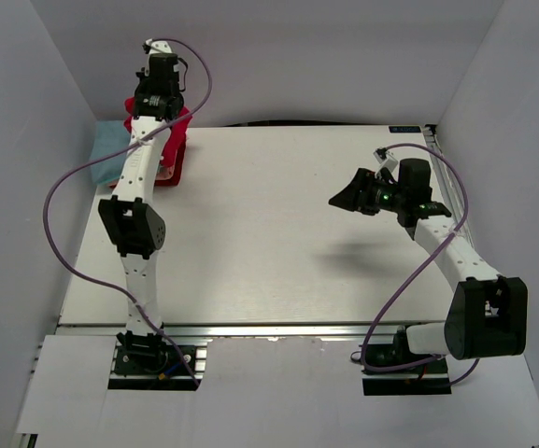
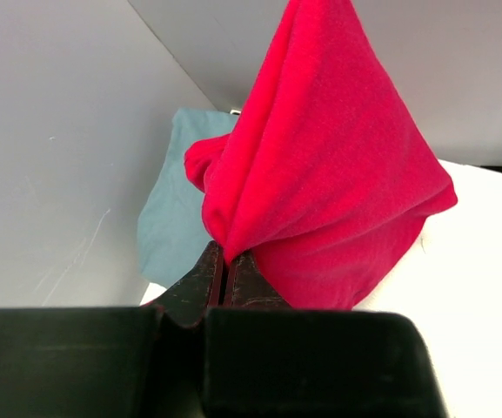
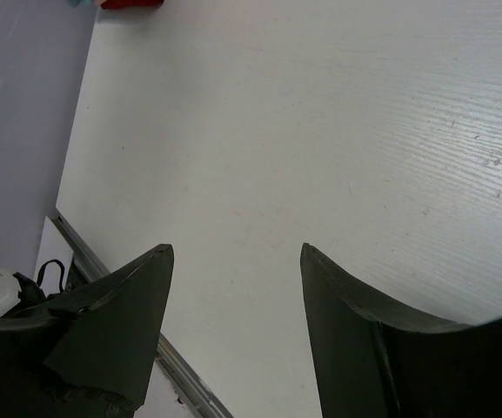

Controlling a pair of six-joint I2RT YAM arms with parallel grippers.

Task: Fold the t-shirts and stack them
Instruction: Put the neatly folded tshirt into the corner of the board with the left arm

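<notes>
At the far left corner the red shirt [image 2: 320, 174] is pinched in the tightly closed left gripper [image 2: 224, 266], bunched beside a light blue shirt [image 2: 177, 200]. It is best laid on the stack in that corner. On the right, the right gripper [image 3: 237, 248] is spread wide with nothing held, and grey walls [image 1: 278, 56] enclose the table.

White table [image 1: 278, 233] between plain grey walls [image 1: 26, 112]

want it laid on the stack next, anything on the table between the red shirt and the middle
Nothing visible does. The red shirt is held by the shut left pincer at the far left corner; the open right pincer hovers off to the right.
</notes>
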